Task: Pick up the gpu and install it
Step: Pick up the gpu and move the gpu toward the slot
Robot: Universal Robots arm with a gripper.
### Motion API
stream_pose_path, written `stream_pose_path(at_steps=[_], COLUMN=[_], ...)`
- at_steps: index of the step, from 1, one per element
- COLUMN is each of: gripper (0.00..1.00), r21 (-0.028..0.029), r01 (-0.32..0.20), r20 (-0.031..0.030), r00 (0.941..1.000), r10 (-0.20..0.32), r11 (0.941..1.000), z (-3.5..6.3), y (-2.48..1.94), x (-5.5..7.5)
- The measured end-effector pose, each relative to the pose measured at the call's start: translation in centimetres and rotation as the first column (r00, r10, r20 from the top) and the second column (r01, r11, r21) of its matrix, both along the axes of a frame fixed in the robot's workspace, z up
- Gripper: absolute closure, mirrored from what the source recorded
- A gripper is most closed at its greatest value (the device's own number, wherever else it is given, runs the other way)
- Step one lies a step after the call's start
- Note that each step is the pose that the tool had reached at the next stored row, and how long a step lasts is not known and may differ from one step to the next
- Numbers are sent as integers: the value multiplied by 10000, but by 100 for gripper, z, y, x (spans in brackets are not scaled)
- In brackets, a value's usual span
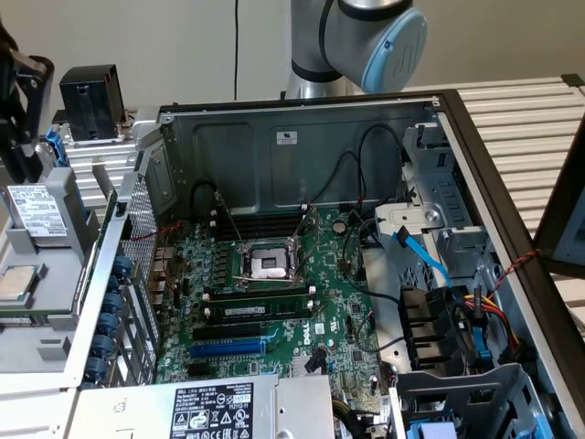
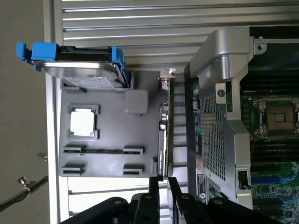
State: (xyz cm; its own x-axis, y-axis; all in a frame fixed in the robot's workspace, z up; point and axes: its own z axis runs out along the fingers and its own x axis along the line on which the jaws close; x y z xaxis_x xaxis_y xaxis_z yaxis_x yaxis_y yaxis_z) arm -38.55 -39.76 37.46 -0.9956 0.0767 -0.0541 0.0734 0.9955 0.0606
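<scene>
— As we read from the exterior view's left, what do we log first?
— Grey tray (image 1: 46, 352) on the slatted worktop (image 2: 140, 28), carrying the hard drive (image 1: 37, 210) and a processor chip (image 1: 16, 283). Wrist view: gpu (image 2: 162, 140) stands on edge at the tray's side next to the computer case (image 2: 219, 140), not lifted.
— Gripper?
— Gripper (image 2: 162, 179) lines up with one end of the card, jaws a narrow gap apart, gripping nothing. Contact: we cannot tell.
— Rightward?
— Motherboard (image 1: 274, 311), blue slot (image 1: 228, 347) bare. We judge pick-up and install both outstanding.
</scene>
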Motion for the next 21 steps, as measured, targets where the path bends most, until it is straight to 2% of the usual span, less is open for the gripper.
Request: stream_pose_path(at_steps=[1, 2, 3, 4, 5, 7, 9, 11, 14, 16, 17, 18, 21], gripper=[70, 70, 64, 64, 58, 58, 58, 58, 58, 58, 58, 58, 58], r21=[8, 16, 20, 26, 29, 33, 35, 37, 64, 120, 168, 226, 464], r01=[7, 9, 8, 8, 8, 7, 10, 16, 25, 46, 56, 62, 82], r20=[38, 77, 121, 188, 249, 394, 489, 554, 576, 576, 576, 575, 577], r00=[10000, 10000, 9999, 9998, 9997, 9992, 9988, 9985, 9983, 9983, 9983, 9983, 9983], r10=[-7, -9, -8, -8, -8, -8, -11, -18, -29, -53, -65, -75, -109], r11=[10000, 10000, 10000, 10000, 10000, 10000, 10000, 10000, 10000, 9999, 9998, 9997, 9989], z=[-8, -17, -25, -32, -38, -50, -69, -90, -140, -172, -184, -193, -217], y=[1, 0, 0, 0, 0, 0, 0, -1, -1, 0, 0, 0, 0], x=[-6, -13, -23, -45, -67, -102, -128, -150, -158, -158, -158, -155, -144])
